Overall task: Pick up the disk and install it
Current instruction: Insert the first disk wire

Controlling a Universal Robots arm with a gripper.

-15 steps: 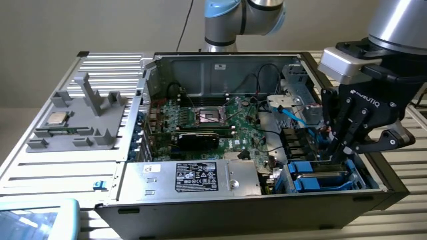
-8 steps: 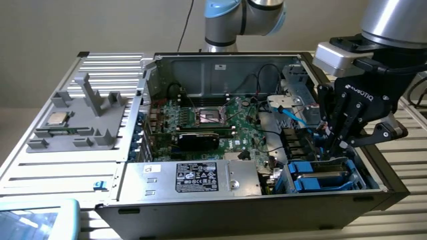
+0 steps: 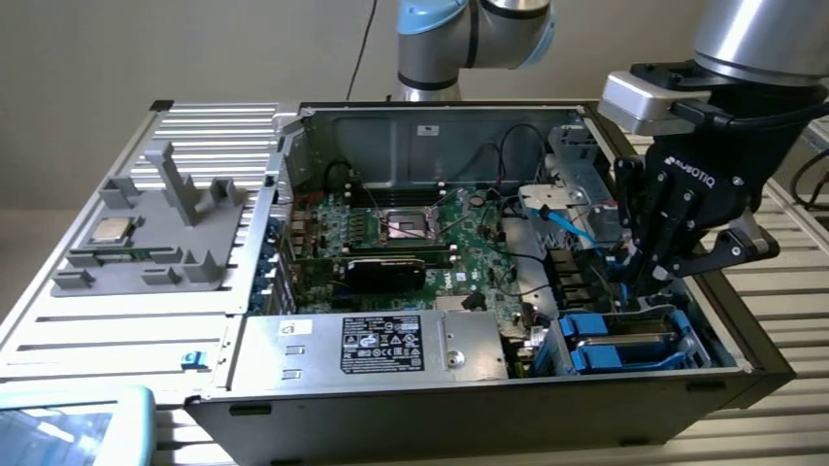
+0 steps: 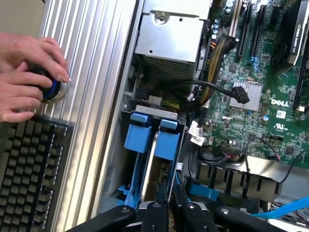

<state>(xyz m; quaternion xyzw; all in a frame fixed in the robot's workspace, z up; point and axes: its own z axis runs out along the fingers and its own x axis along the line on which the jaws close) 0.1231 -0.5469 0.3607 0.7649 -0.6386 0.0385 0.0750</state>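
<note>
Exterior view: an open computer case (image 3: 453, 408) lies on a ribbed metal worktop (image 3: 78, 330). The disk (image 3: 619, 342), in its blue frame, sits in the drive bay at the case's near corner on the exterior view's right. The gripper (image 3: 638, 291) hangs just above that corner, reaching down into the case close over the blue frame. Its fingers are drawn nearly together with only a slit between them; whether they pinch the disk cannot be made out. A silver box with a black label (image 3: 376, 345) fills the case's near edge beside the bay.

Wrist view: the disk (image 4: 145, 140) stands on edge, its blue tabs away from the gripper (image 4: 169, 205). A person's hands (image 4: 29, 72) rest on a round knob beside a keyboard (image 4: 29, 169).
</note>
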